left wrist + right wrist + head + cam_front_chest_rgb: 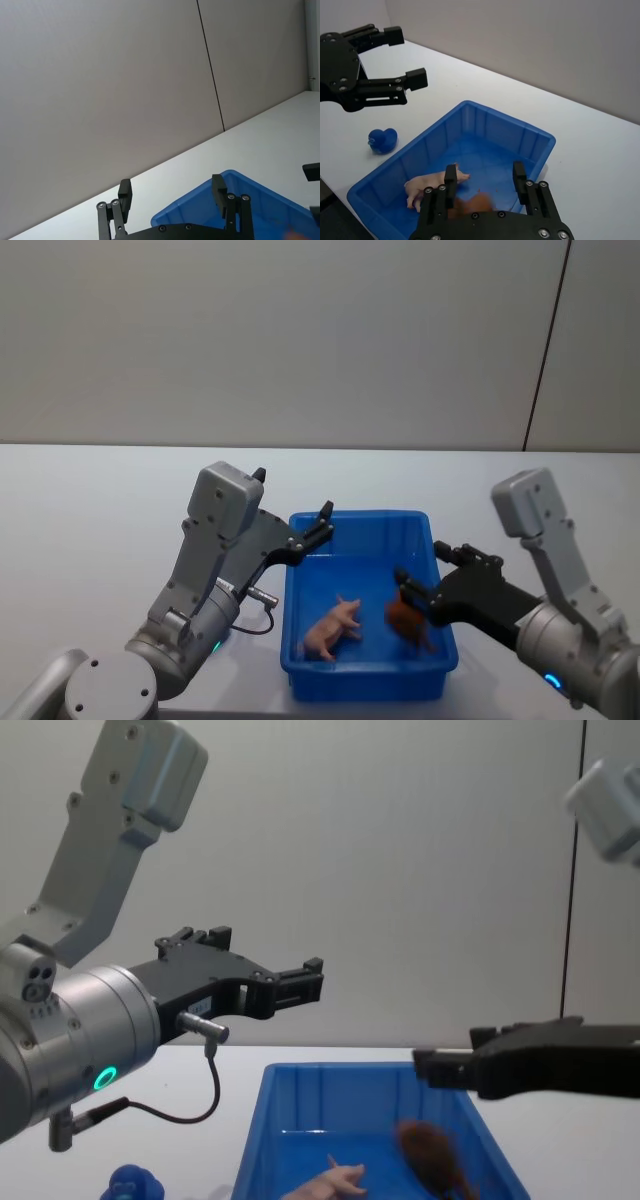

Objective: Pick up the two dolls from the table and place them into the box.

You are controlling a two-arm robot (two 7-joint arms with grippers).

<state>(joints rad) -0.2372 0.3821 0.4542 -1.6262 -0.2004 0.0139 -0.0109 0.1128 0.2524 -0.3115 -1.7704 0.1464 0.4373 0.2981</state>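
On the white counter, just outside the left wall of the bin, a small rounded blue plastic animal doll sits alone. Above and inward of it, the left end effector hangs in the air over the far left corner of the large bright blue rectangular plastic bin, its fingers spread apart and holding nothing. Inside the bin, a pale pink plastic animal figure lies on its side on the floor toward the near left. Just beside it to the right, a small brown plastic lion doll shows blurred, low in the bin. Directly over the lion, the right end effector reaches in across the bin's right rim with its fingers apart, gripping nothing.
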